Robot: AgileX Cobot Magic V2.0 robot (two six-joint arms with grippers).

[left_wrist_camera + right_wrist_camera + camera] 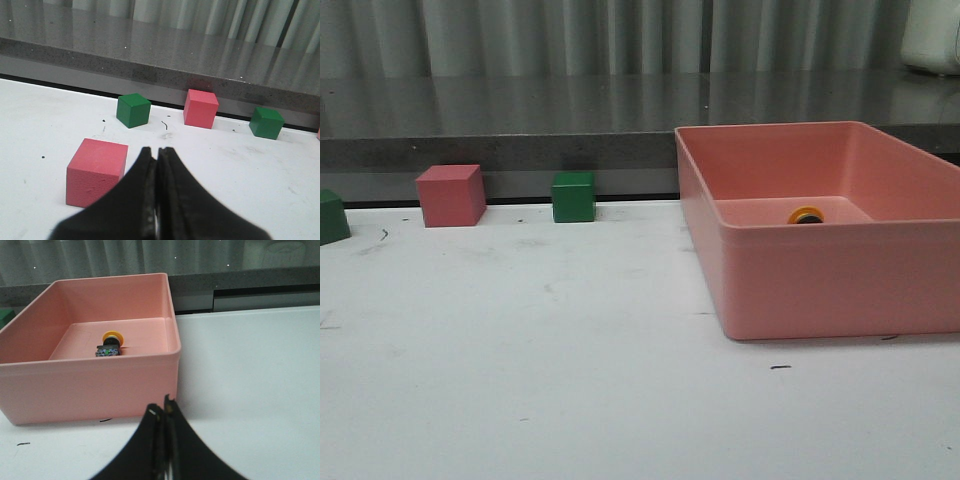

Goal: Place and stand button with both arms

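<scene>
The button lies on its side on the floor of the pink bin, yellow cap toward the far wall. In the front view only its yellow cap shows over the bin's near wall. My right gripper is shut and empty, well above the white table in front of the bin's near corner. My left gripper is shut and empty, next to a pink cube. Neither arm shows in the front view.
A pink cube and two green cubes stand along the table's back edge. They also show in the left wrist view as a pink cube and green cubes. A grey ledge runs behind.
</scene>
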